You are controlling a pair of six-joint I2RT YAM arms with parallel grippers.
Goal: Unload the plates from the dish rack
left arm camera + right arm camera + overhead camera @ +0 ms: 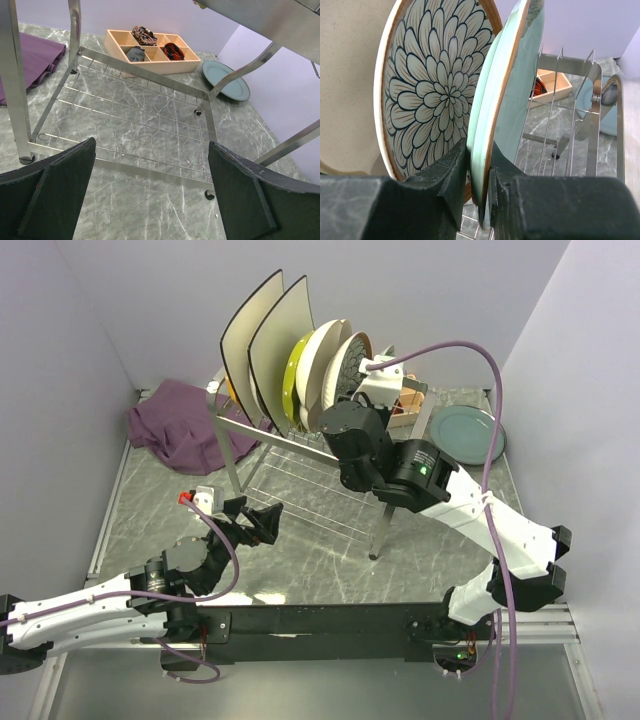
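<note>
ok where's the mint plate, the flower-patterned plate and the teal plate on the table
mint plate (512,115): right wrist view, on its face right of the rim
flower-patterned plate (447,92): right wrist view, centre of the flower
teal plate (226,80): left wrist view, middle of its face

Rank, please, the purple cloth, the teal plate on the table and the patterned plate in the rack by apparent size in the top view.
1. purple cloth
2. teal plate
3. patterned plate, seen obliquely and partly hidden

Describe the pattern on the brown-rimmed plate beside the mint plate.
The brown-rimmed plate bears a large flower of dark-outlined petals on cream; the right wrist view shows it best.
</note>
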